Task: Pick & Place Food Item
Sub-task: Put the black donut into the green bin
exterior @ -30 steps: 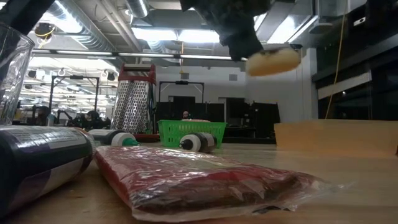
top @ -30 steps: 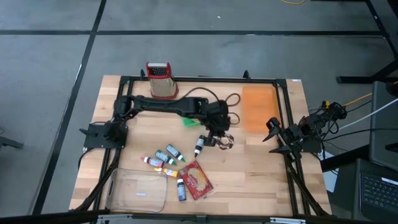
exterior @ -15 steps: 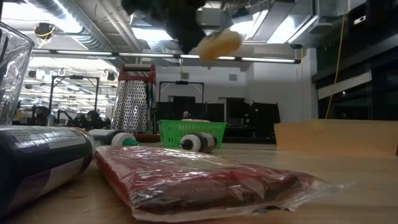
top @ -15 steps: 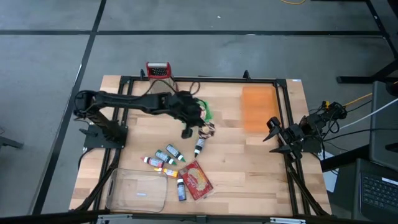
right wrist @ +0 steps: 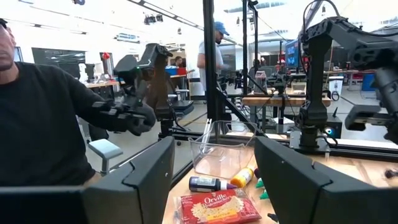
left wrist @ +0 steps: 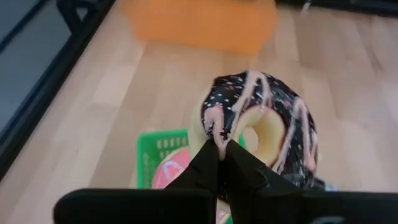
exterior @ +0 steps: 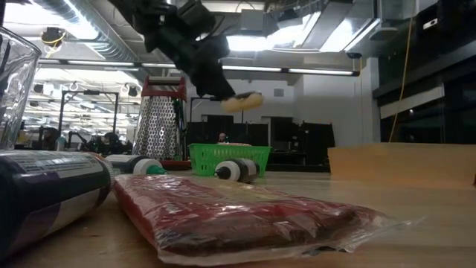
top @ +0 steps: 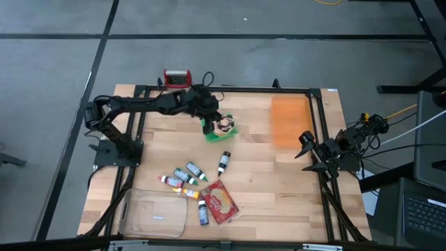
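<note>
While the doughnut (left wrist: 261, 124) hangs pinched at its ring in the clenched left gripper (left wrist: 222, 146), held in the air above the green basket (top: 217, 131) near the table's (top: 293, 188) far edge, the pick looks done and only lowering and release remain. It is pale dough under dark icing with pink drizzle. The right gripper (right wrist: 211, 180) waits parted at the table's side.

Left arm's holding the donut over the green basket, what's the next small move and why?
Probably lower it. The left gripper, shut on the chocolate-frosted donut, hangs above the green basket, so releasing now would likely drop it from height.
</note>
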Robot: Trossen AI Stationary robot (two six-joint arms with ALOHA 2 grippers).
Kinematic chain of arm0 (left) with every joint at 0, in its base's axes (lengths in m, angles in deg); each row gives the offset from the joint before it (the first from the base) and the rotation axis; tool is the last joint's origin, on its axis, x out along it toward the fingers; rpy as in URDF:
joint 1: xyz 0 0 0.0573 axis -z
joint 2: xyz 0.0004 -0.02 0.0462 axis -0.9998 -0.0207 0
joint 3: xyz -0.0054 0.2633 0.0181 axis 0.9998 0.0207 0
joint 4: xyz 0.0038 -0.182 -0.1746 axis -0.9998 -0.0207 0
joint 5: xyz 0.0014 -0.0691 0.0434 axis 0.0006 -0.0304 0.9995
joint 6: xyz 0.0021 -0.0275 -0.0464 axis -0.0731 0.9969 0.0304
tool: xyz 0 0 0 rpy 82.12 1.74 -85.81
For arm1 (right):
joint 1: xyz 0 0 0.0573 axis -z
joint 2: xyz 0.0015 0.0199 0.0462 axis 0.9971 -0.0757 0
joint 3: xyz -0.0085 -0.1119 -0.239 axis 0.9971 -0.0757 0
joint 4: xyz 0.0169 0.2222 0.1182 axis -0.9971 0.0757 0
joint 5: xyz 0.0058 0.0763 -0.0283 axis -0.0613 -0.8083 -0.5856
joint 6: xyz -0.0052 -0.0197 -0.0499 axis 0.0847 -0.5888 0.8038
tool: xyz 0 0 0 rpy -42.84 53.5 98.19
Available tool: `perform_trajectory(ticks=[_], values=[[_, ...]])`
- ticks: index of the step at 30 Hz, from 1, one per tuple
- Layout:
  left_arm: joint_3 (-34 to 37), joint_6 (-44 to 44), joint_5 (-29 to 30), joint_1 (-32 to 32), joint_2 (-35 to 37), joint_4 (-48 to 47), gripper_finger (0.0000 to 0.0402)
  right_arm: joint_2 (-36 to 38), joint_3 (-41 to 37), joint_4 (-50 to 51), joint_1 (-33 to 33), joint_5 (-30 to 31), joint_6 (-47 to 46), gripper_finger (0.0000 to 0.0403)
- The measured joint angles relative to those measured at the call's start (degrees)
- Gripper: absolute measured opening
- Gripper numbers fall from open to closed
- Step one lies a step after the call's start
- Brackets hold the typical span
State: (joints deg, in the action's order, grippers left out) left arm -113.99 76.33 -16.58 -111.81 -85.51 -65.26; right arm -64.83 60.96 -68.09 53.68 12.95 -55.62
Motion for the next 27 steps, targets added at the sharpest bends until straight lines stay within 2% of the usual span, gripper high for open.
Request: perform_trajectory(ticks=[7,13,17,27], values=[[0.0,0.0,-2.1,-2.4,-0.6,-2.3,0.0008,0.0,0.0,0.0,0.0,0.0,0.1,0.0226],[0.0,0.5,-4.8,-3.0,-6.0,-1.4,0.0008,0.0,0.0,-0.1,0.0,0.0,-0.1,0.0226],[0.0,0.5,-4.6,-3.0,-9.1,0.4,0.0008,0.0,0.0,-0.2,0.0,0.0,-0.2,0.0226],[0.0,0.3,-4.8,-4.5,-9.5,1.2,0.0008,0.0,0.0,0.0,0.0,-0.2,0.0,0.0226]])
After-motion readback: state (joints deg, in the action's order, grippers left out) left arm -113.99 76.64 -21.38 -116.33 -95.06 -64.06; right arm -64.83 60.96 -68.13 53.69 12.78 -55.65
